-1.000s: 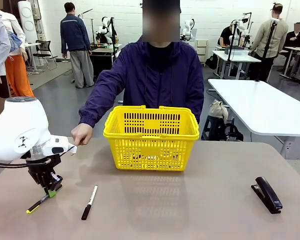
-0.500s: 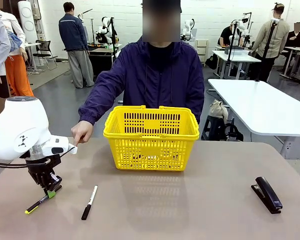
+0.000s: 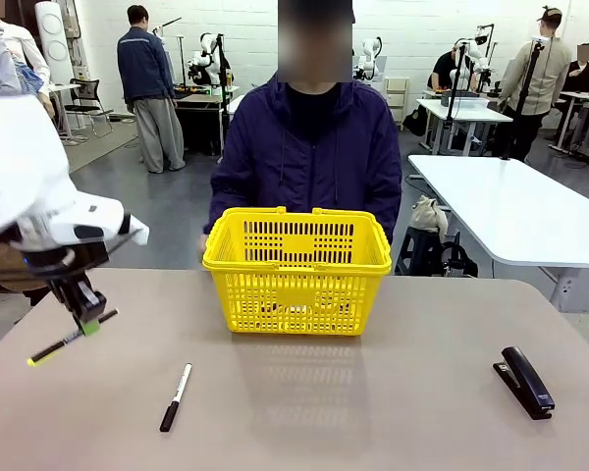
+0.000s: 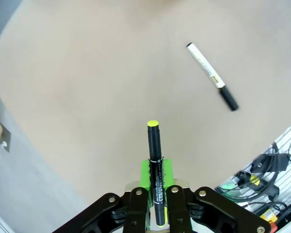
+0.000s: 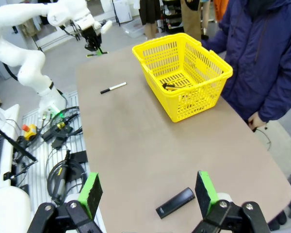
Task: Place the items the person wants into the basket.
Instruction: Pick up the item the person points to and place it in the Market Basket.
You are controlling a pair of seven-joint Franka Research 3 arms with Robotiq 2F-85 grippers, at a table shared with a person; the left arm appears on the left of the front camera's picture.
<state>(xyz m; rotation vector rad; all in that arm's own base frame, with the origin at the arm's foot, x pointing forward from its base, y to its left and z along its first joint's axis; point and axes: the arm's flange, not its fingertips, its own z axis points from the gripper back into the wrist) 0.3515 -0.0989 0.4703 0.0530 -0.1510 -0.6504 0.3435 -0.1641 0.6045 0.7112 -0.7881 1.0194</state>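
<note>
Workshop floor seen beyond the tan table (image 3: 393,392): white benches and other people standing far back.

Yellow basket (image 3: 296,270) is set upright at the table's far middle, directly in front of the person (image 3: 309,147) in the dark navy-purple jacket, who stands at the far edge. From the right wrist view, something dark can be made out lying on the basket floor; what it is cannot be told.

Left gripper (image 3: 86,316) is held above the table at the robot's left side, jaws pinched on the slim black marker (image 3: 67,340). The marker is carried clear of the surface, tilted, its yellow-green end pointing down and toward the near left. In the left wrist view the marker is seen clamped between the green pads (image 4: 145,174), its yellow-green tip projecting forward over bare tabletop.

White-and-black pen (image 3: 175,396) is lying flat on the table, near the front and left of centre, well apart from the basket and from the held marker.

Black stapler (image 3: 524,381) is lying at the table's right side, near the front.

Right gripper (image 5: 148,191) is seen high above the table's right end, jaws spread wide, nothing between the green pads (image 5: 91,192); the stapler is seen below it.
</note>
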